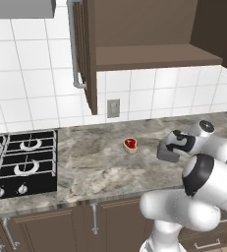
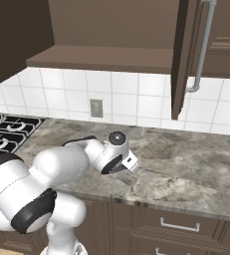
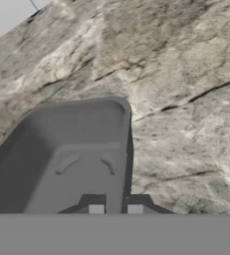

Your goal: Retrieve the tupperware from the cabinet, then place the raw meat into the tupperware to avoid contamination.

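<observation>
The tupperware (image 1: 166,152), a dark grey shallow box, hangs low over the marble counter (image 1: 100,167), tilted. My gripper (image 1: 174,146) is shut on its rim. In the hand view the two fingertips (image 3: 96,208) straddle the right wall of the tupperware (image 3: 66,159), and my gripper (image 3: 115,208) sits at the bottom. I cannot tell whether the box touches the counter. The raw meat (image 1: 130,144), red with a pale rim, lies on the counter just left of the box. The cabinet (image 1: 154,54) stands open above, its door (image 1: 88,54) swung out.
A black gas stove (image 1: 21,162) takes up the counter's left end. A wall outlet (image 1: 113,108) sits on the white tiles behind the meat. The open cabinet door (image 2: 182,60) with its long bar handle (image 2: 202,47) hangs over the counter. Lower cabinets (image 2: 178,224) run below the front edge.
</observation>
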Controlling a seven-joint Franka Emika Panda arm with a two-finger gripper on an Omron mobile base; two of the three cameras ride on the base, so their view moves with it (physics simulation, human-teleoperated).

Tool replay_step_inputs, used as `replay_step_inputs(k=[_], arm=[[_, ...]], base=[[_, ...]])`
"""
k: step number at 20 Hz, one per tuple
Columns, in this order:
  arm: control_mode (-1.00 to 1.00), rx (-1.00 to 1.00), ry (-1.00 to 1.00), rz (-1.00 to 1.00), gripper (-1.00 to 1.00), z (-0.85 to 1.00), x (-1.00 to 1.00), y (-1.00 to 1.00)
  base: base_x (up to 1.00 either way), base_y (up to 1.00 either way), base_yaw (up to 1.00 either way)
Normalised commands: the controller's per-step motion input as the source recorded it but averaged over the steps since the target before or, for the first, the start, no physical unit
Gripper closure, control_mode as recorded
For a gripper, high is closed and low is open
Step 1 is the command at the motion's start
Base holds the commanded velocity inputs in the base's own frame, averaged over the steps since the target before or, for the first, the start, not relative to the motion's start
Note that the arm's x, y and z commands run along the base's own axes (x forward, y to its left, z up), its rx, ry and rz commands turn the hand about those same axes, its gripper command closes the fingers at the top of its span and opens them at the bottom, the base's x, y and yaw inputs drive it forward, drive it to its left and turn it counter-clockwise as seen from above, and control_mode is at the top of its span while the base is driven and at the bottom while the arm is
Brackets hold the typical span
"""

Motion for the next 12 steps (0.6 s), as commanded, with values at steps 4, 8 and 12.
replay_step_inputs(k=[4,8,12], arm=[[-1.00,-0.02,0.02,0.00,1.00,-0.45,0.16,0.00],[-1.00,-0.03,0.01,0.00,-1.00,-0.36,0.12,0.00],[-1.00,-0.03,0.00,0.00,-1.00,-0.01,0.01,0.00]], base=[[0.00,0.00,0.00],[0.00,0.00,0.00],[0.00,0.00,0.00]])
